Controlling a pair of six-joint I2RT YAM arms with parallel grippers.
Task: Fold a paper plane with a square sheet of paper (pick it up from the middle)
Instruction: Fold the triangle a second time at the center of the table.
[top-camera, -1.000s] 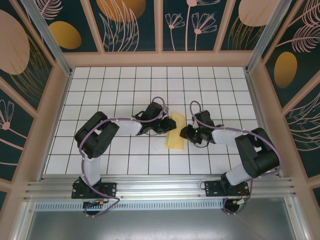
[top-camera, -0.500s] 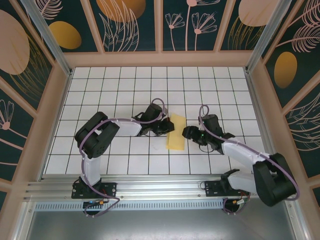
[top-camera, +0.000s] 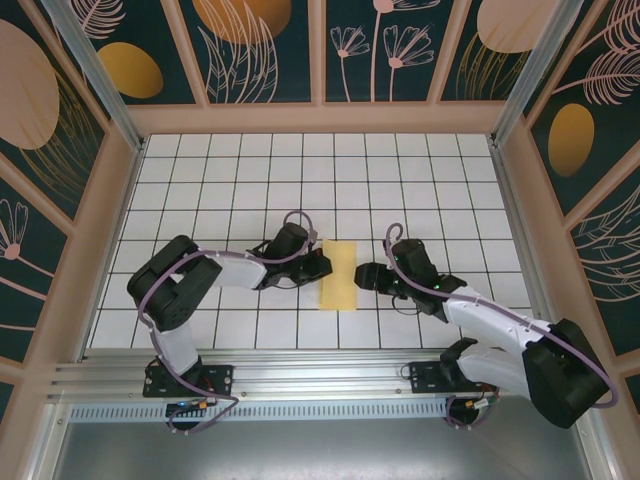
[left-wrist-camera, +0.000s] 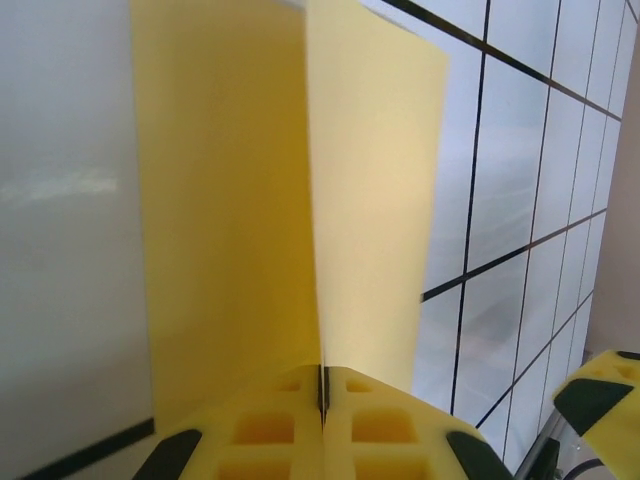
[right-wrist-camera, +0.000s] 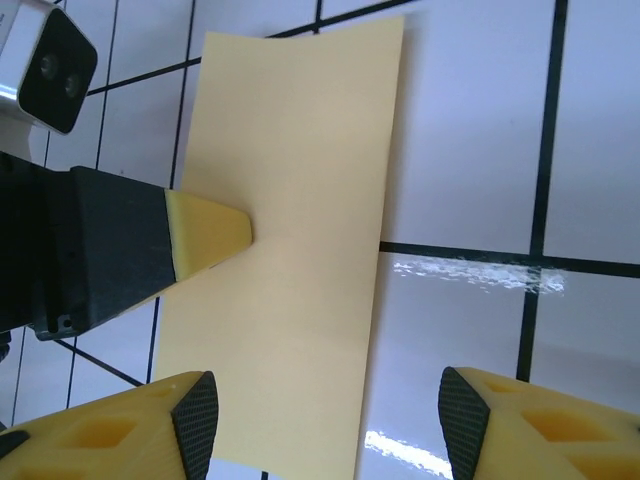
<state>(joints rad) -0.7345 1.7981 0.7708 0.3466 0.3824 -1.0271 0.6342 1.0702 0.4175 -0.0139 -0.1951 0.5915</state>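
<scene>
The table (top-camera: 200, 180) is a glossy white surface ruled into a grid of square tiles by thin dark lines, and it catches soft glare near the sheet of paper (top-camera: 338, 275). The pale yellow sheet lies folded into a narrow upright rectangle about one tile wide.

The left hand (top-camera: 316, 268) meets the sheet at the middle of its left long edge. Its yellow pads (left-wrist-camera: 290, 430) are pressed together with both layers of paper pinched between them. The right hand (top-camera: 366, 276) sits just beside the sheet's right long edge, its fingers (right-wrist-camera: 190, 420) spread wide and gripping nothing.

Beyond the sheet, past the far edge of the grid, peach-coloured framing carries the wall panels (top-camera: 260, 50), dark teal with peach leaves, flowers and orange ovals. On the near side of the sheet an aluminium rail (top-camera: 320, 375) holds both arm bases.
</scene>
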